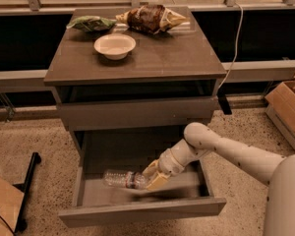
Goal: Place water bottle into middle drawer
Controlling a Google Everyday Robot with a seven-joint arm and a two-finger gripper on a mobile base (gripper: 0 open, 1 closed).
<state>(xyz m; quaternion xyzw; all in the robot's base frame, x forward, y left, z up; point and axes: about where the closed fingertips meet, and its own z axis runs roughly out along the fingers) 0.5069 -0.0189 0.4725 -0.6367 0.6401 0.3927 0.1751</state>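
The water bottle (119, 178) is clear and ribbed and lies on its side just above the lighter grey floor of the open middle drawer (142, 211). My gripper (148, 177) is inside the drawer at the bottle's right end, its tan fingers (157, 179) closed around that end. My white arm comes in from the lower right. I cannot tell whether the bottle rests on the drawer floor.
On the cabinet top (162, 58) stand a white bowl (115, 45), a brown snack bag (150, 17) and a green bag (91, 23). A closed plain drawer front (137, 113) sits above the open one. A cardboard box (290, 109) stands at the right.
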